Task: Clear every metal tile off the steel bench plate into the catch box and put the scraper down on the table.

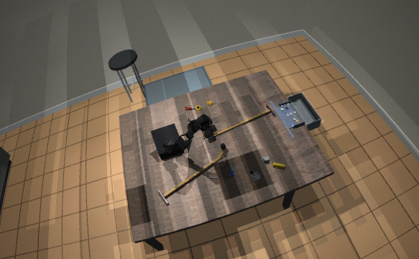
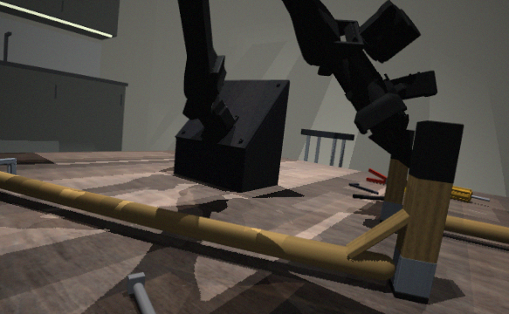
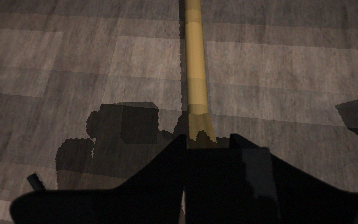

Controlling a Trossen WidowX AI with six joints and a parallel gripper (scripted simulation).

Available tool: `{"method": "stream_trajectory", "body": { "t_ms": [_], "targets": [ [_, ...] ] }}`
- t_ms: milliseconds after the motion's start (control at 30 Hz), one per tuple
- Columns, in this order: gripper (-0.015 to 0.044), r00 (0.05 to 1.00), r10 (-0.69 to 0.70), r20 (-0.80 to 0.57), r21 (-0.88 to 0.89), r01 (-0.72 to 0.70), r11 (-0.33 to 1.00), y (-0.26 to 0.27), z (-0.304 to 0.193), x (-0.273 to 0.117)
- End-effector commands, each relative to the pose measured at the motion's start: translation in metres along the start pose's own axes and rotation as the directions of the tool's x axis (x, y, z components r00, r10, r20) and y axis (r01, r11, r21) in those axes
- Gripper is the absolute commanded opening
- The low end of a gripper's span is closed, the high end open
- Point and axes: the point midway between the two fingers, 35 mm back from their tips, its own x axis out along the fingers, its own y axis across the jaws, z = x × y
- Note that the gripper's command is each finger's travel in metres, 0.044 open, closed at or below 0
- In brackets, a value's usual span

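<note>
The long scraper [image 1: 244, 121] [image 2: 396, 179] [image 3: 196, 65] has a yellow rod and an upright wooden grip post. Its dark head is at the near edge of the blue-grey bench plate [image 1: 283, 119]. My gripper [image 1: 212, 136] [image 2: 401, 153] [image 3: 207, 140] is shut on the top of that post, with the rod running away from it in the wrist view. Several small metal tiles [image 1: 295, 112] lie scattered on the plate, too small to count surely. The grey catch box [image 1: 315, 124] stands at the plate's far end; its floor shows no clear tile.
A second long-handled tool [image 1: 195, 174] [image 2: 162, 218] lies nearby, its post [image 2: 427, 214] upright and its wide metal head [image 1: 163, 197] at the table's other end. A yellow block [image 1: 279, 165], a blue item [image 1: 231, 173] and a screwdriver [image 2: 461, 194] also lie on the table.
</note>
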Motion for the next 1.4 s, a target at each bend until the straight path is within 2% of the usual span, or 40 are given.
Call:
{"method": "stream_trajectory", "body": {
  "t_ms": [0, 733, 1367],
  "targets": [
    [0.0000, 1.000, -0.026, 0.005, 0.027, 0.026, 0.999, -0.011, 0.002, -0.001],
    [0.0000, 0.998, -0.068, 0.000, 0.073, 0.068, 0.995, -0.002, -0.001, -0.004],
    [0.0000, 0.997, -0.071, -0.001, 0.076, 0.071, 0.995, -0.002, -0.031, -0.028]
  ]
}}
